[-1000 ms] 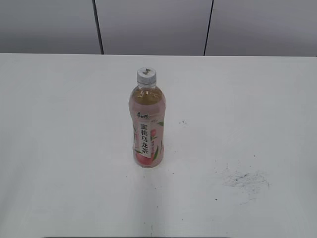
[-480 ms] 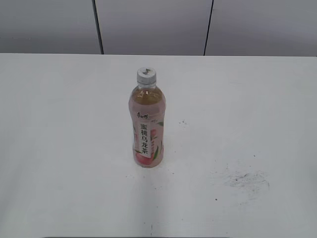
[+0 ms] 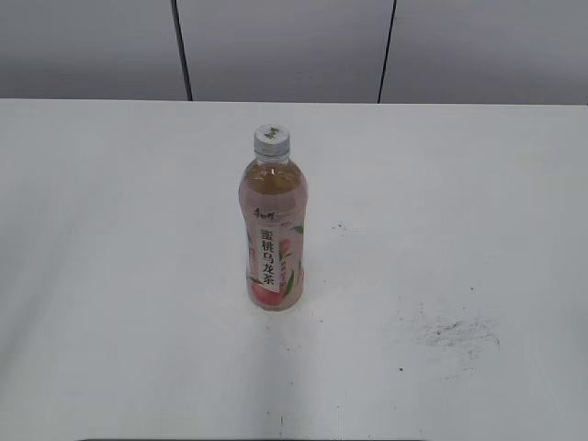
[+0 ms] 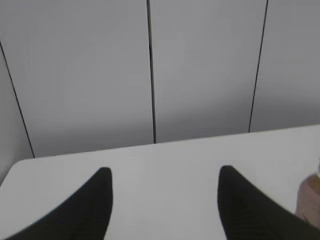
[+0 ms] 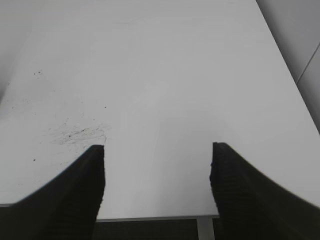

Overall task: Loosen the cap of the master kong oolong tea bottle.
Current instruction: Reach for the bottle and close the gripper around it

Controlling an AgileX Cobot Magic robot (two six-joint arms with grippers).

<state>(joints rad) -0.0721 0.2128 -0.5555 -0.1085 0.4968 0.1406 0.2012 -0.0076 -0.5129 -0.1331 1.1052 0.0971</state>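
The master kong oolong tea bottle (image 3: 273, 239) stands upright in the middle of the white table (image 3: 110, 230), its pink label and white strip of characters facing the camera. Its white-grey ribbed cap (image 3: 272, 139) sits on the neck. A sliver of the bottle shows at the right edge of the left wrist view (image 4: 310, 197). My left gripper (image 4: 165, 172) is open and empty, high over the table, to the left of the bottle. My right gripper (image 5: 157, 150) is open and empty above the table's near edge. Neither gripper shows in the exterior view.
A dark scuff mark (image 3: 455, 333) lies on the table right of the bottle and also shows in the right wrist view (image 5: 75, 134). A grey panelled wall (image 3: 285, 46) stands behind the table. The table's front edge (image 5: 150, 218) is under the right gripper.
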